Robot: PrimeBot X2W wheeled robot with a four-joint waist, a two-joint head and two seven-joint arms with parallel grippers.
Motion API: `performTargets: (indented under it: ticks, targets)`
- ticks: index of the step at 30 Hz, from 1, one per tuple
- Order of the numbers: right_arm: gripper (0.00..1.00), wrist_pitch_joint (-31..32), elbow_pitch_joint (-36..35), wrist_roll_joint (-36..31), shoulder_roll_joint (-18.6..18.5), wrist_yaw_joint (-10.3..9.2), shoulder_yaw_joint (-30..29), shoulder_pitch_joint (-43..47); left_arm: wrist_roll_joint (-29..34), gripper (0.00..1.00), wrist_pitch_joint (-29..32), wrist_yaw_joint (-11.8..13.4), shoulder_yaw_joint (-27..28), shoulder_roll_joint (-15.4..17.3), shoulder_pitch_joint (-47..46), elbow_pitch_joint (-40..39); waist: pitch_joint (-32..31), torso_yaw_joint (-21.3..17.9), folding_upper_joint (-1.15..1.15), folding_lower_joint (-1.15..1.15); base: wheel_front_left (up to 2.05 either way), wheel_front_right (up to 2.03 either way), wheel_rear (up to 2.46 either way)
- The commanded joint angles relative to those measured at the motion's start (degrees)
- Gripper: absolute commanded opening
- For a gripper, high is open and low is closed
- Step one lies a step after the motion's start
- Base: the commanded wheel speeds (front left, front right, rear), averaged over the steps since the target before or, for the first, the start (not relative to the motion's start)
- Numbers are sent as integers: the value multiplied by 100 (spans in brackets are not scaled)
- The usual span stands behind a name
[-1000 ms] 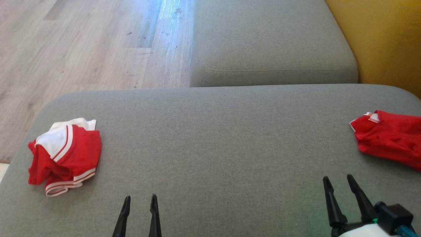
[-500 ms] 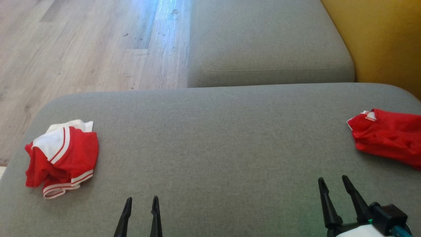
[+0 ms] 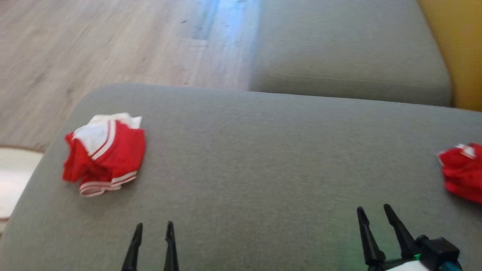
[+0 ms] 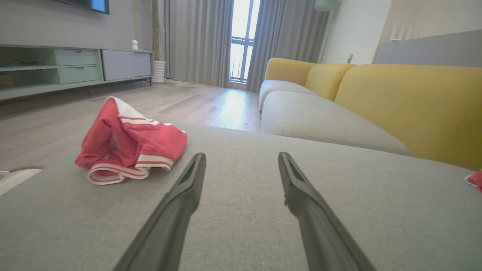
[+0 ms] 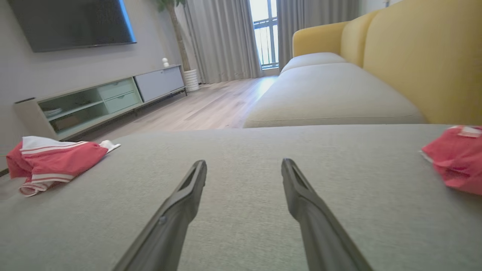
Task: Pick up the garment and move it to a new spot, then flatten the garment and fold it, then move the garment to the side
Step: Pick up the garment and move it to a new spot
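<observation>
One bunched red-and-white garment (image 3: 103, 152), lengthwise near-to-far, striped hem (image 3: 101, 185) nearest.

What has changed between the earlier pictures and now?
The head camera turned slightly left; no thing moved, nothing was grasped or released. The striped garment and the red garment lie as before on the cushion. The left gripper and right gripper stay open and empty.

red garments (image 3: 105, 150) (image 3: 461, 173): 2; end effectors (image 3: 154, 226) (image 3: 372, 210): 2; dark fingers (image 3: 133, 246): 4
</observation>
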Motion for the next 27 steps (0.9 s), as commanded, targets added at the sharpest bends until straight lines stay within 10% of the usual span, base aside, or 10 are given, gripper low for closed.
performTargets:
  ticks: [1,14,27]
  targets:
    - [100,-78,-169,37,-11,-5,163,-294,86,100,-29,22,283,-27,-338,-187,143,466,0,0,0,0,0]
    - [100,-78,-77,70,18,-5,328,-375,113,100,-29,53,541,-27,-300,-274,251,1539,0,0,0,0,0]
    - [100,-78,-78,87,-246,-5,396,-411,126,100,-29,104,829,-21,-651,-466,562,1702,0,0,0,0,0]
